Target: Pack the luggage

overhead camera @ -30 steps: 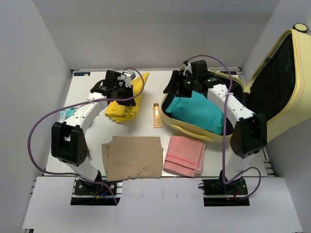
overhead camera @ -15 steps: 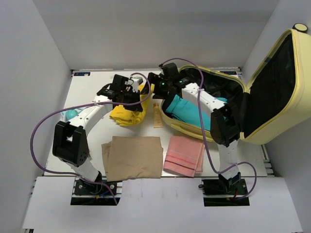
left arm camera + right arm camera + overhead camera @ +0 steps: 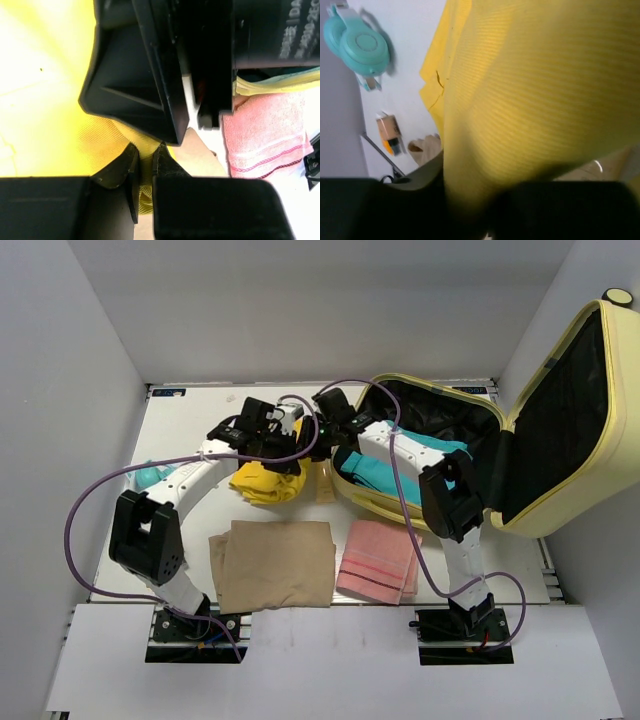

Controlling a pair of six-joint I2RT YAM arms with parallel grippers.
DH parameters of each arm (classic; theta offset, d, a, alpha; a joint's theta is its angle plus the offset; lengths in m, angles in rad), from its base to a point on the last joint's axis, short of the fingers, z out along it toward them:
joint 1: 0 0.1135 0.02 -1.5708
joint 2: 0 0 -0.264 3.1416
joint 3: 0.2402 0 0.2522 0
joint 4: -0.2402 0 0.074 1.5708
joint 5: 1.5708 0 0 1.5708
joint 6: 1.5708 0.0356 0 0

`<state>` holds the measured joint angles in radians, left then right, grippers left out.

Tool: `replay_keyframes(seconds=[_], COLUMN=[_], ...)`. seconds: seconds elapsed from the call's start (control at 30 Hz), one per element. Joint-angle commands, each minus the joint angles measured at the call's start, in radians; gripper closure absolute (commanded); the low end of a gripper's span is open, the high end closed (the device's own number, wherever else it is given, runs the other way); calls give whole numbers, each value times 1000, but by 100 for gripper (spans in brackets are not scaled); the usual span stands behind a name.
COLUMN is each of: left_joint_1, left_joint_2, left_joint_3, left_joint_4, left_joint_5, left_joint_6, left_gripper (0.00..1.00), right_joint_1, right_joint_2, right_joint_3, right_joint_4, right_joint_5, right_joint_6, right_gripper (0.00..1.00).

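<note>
The luggage (image 3: 560,390) lies open at the right, lid raised, with a teal garment (image 3: 375,472) in its lower half. A yellow garment (image 3: 262,483) hangs bunched just left of it, above the table. My left gripper (image 3: 292,433) pinches the garment's top; the left wrist view shows its jaws (image 3: 145,160) shut on a fold of yellow fabric (image 3: 45,100). My right gripper (image 3: 318,432) reaches out over the suitcase rim and meets the same spot. In the blurred right wrist view, yellow cloth (image 3: 530,90) fills the gap between its jaws (image 3: 470,200).
A tan folded cloth (image 3: 272,565) and a pink towel (image 3: 378,560) lie near the front edge. A cream tube (image 3: 325,490) rests between the yellow garment and the suitcase. Teal headphones (image 3: 148,477) sit at the left, under the left arm.
My right gripper swung left out of the suitcase to the yellow garment and closed on it. My left gripper carried the garment a little to the right.
</note>
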<state>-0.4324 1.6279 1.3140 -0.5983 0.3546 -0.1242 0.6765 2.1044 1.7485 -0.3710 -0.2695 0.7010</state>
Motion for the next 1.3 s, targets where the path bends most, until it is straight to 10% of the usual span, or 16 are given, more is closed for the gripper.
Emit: replay_keyframes(seconds=[0.0,0.03,0.13,0.17,0.43,0.67,1.27], left_joint_1=[-20,-26,-35,-35,-35,15,60], left_joint_2=[-117,-122,-149,-175,-278,-280,-146], left_joint_3=[11,10,10,10,-6,-12,70], left_joint_4=[100,95,74,68,-90,-172,-241], left_joint_5=[37,46,53,49,-167,-270,-267], left_joint_6=[-11,-3,15,17,66,11,12], left_gripper=[98,94,7,0,0,0,0], right_joint_1=[8,6,-2,-9,-101,-238,-577], right_joint_2=[-90,-102,-119,-118,-61,-334,-428], right_joint_3=[-27,-33,-20,-11,411,77,-188], right_joint_4=[-22,-19,7,3,-360,-298,-454], right_joint_5=[18,21,-5,-5,-126,-47,-3], right_joint_6=[-26,-28,-46,-58,-268,-319,-529], right_gripper=[78,90,100,100,100,100,100])
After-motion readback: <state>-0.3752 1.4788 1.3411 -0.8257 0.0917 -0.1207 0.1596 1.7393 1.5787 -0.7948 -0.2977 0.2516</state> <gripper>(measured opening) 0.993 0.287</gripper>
